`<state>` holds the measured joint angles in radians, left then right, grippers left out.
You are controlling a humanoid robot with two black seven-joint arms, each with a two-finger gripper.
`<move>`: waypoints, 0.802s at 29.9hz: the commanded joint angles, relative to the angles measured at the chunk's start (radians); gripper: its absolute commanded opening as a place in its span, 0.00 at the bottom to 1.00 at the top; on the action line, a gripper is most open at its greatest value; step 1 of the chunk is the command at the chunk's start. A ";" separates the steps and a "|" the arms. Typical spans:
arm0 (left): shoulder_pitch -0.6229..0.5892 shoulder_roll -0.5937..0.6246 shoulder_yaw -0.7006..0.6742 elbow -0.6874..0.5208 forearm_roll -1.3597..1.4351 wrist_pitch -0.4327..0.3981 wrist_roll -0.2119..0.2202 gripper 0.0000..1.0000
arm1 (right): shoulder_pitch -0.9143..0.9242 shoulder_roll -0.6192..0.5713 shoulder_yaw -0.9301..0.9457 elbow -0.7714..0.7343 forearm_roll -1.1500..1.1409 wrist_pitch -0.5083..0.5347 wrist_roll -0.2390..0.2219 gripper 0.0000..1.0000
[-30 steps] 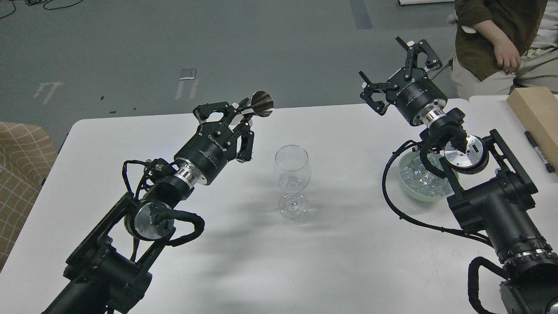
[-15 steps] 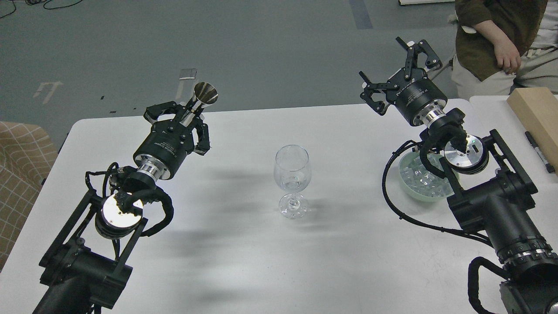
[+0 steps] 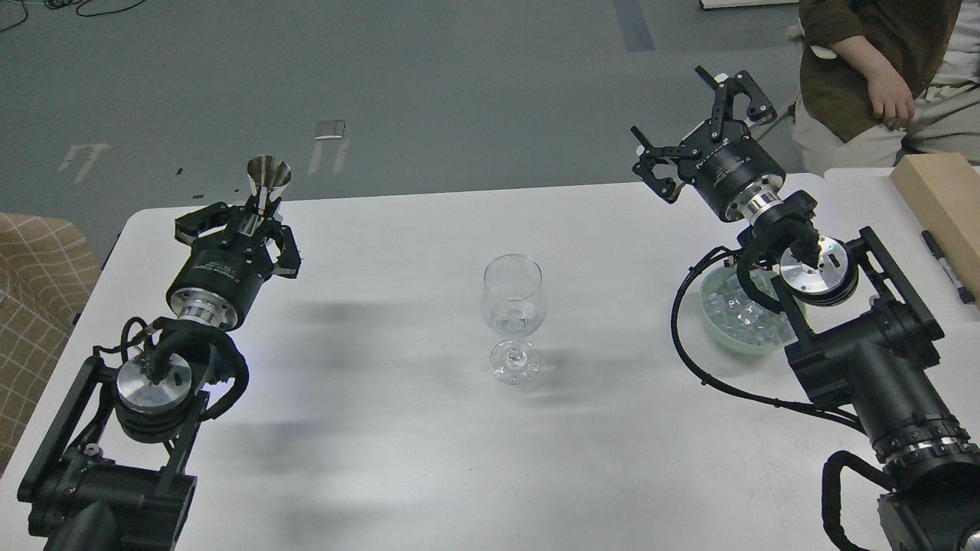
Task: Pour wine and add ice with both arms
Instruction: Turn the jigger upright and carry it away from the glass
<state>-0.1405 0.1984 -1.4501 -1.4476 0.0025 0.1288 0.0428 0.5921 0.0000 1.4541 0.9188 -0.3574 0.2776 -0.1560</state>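
A clear stemmed wine glass [image 3: 514,317] stands upright in the middle of the white table [image 3: 429,459]. My left gripper [image 3: 246,222] is shut on a shiny metal jigger cup [image 3: 267,184], held upright near the table's far left edge. My right gripper [image 3: 700,130] is open and empty, raised above the table's far right. A pale green bowl [image 3: 741,321] of clear ice cubes [image 3: 735,310] sits under my right arm, partly hidden by it.
A person in a brown top [image 3: 873,61] sits at the back right. A wooden block [image 3: 945,207] and a black marker [image 3: 945,264] lie on a second table at the right. A tan checked seat [image 3: 34,291] is at the left.
My left arm has swung left, away from the wine glass, carrying the jigger from a tilted pose to upright. The right arm has not moved.
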 commanded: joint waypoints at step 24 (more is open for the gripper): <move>0.027 -0.103 -0.102 0.194 -0.167 -0.143 -0.014 0.08 | -0.002 0.000 -0.001 0.000 0.000 -0.001 0.000 1.00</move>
<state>-0.1125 0.0924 -1.5506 -1.2610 -0.1605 0.0068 0.0289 0.5890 0.0000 1.4526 0.9188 -0.3574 0.2761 -0.1558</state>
